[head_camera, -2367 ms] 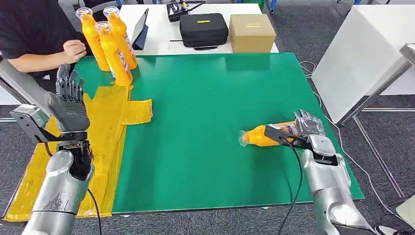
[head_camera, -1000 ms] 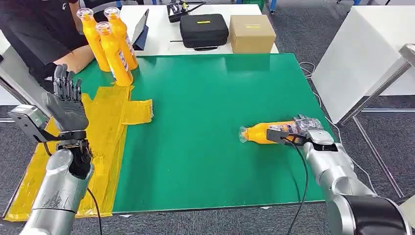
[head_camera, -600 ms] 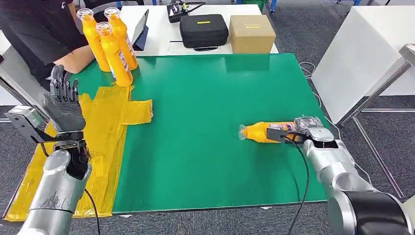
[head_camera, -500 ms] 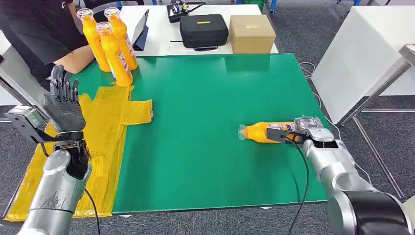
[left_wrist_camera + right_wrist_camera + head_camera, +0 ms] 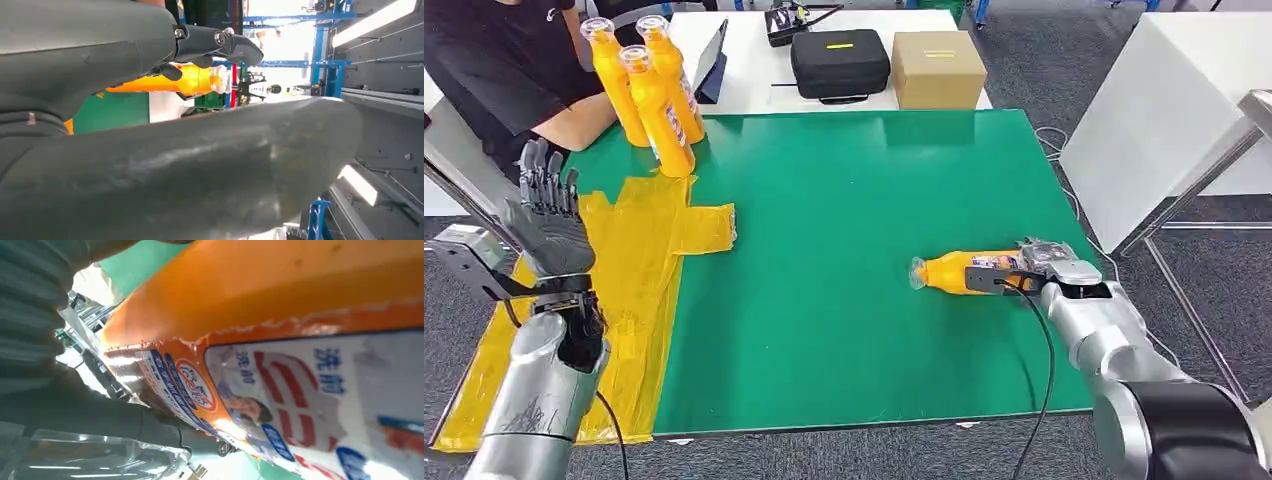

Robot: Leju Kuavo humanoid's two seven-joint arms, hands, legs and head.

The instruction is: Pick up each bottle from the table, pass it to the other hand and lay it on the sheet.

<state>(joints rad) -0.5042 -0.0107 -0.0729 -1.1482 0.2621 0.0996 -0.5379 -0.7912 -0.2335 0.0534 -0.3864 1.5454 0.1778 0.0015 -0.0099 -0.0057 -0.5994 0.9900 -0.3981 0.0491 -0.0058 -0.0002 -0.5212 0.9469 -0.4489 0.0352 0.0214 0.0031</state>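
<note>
My right hand (image 5: 1052,262) is open at an orange bottle (image 5: 959,273) lying on its side on the green table (image 5: 844,200), cap pointing left. My left hand (image 5: 549,225) is up over the yellow sheet (image 5: 639,250), fingers spread, holding nothing. Three more bottles (image 5: 649,85) stand at the far-left corner.
</note>
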